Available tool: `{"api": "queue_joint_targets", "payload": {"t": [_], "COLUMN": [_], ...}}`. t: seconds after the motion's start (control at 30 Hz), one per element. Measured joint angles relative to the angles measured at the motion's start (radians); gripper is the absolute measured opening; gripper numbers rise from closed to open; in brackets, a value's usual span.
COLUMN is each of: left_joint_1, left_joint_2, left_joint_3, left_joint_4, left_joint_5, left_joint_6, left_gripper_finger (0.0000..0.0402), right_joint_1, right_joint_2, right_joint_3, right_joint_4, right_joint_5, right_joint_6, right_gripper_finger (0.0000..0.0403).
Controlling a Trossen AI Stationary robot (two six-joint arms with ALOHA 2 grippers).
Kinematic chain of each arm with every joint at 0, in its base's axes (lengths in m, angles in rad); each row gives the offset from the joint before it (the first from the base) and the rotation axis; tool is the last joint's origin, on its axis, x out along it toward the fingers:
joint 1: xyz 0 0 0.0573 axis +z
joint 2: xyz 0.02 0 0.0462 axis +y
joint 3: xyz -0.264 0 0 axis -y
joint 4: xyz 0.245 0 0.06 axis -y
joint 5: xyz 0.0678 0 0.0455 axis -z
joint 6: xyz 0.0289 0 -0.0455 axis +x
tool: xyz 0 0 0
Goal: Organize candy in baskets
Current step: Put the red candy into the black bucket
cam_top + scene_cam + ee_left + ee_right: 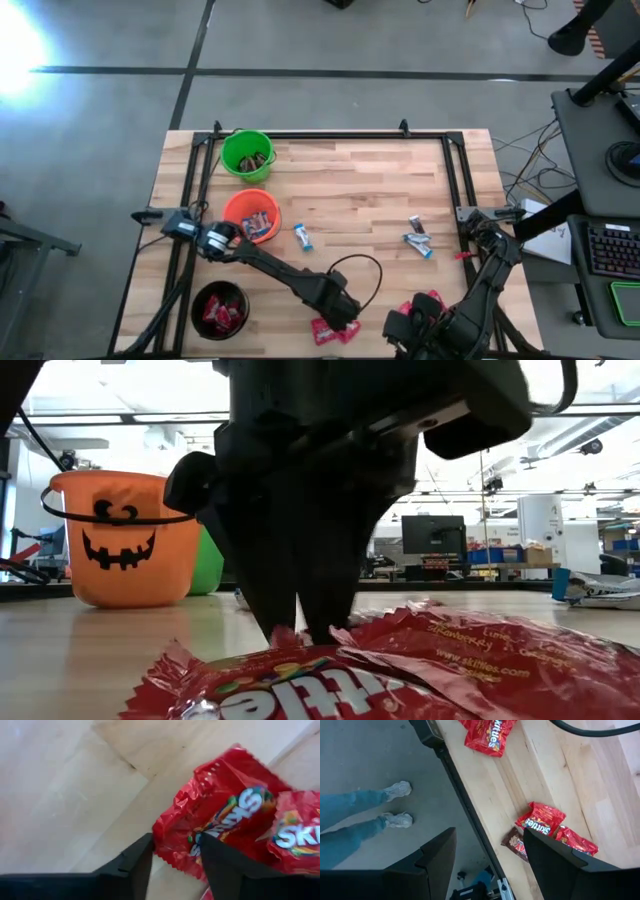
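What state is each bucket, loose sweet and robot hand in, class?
Green bucket: upright, holds dark sweets.
Orange bucket: upright, holds sweets.
Black bucket: upright, holds red sweets.
Red packet: flat on the table, between the left hand's fingers, not lifted.
Blue sweet: loose on the table.
Right hand: open, empty, at the table's edge.

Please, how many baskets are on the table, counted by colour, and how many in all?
green basket: 1
orange basket: 1
black basket: 1
Total: 3
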Motion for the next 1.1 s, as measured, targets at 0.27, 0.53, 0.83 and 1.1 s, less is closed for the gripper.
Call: {"api": "queue_joint_targets", "payload": {"t": [0.27, 0.53, 0.83, 1.1], "left_joint_1": [0.000, -0.002, -0.013, -0.045], "left_joint_2": [0.014, 0.027, -0.001, -0.041], "left_joint_3": [0.021, 0.118, 0.279, 0.280], "left_joint_4": [-0.060, -0.205, -0.355, -0.469], "left_joint_5": [-0.001, -0.001, -0.088, -0.088], "left_joint_6": [0.015, 0.062, 0.062, 0.008], "left_gripper_finger": [0.0010, 0.0001, 0.0000, 0.0000], "right_joint_1": [0.000, 0.000, 0.000, 0.000], "right_joint_2": [0.000, 0.000, 0.000, 0.000], "right_joint_3": [0.000, 0.000, 0.000, 0.000], "right_joint_4": [0.000, 0.000, 0.001, 0.000], "right_joint_5": [0.000, 0.000, 0.008, 0.008], "right_joint_6": [-0.012, -0.011, -0.017, -0.026], "right_gripper_finger": [0.0224, 0.0224, 0.0224, 0.0224]}}
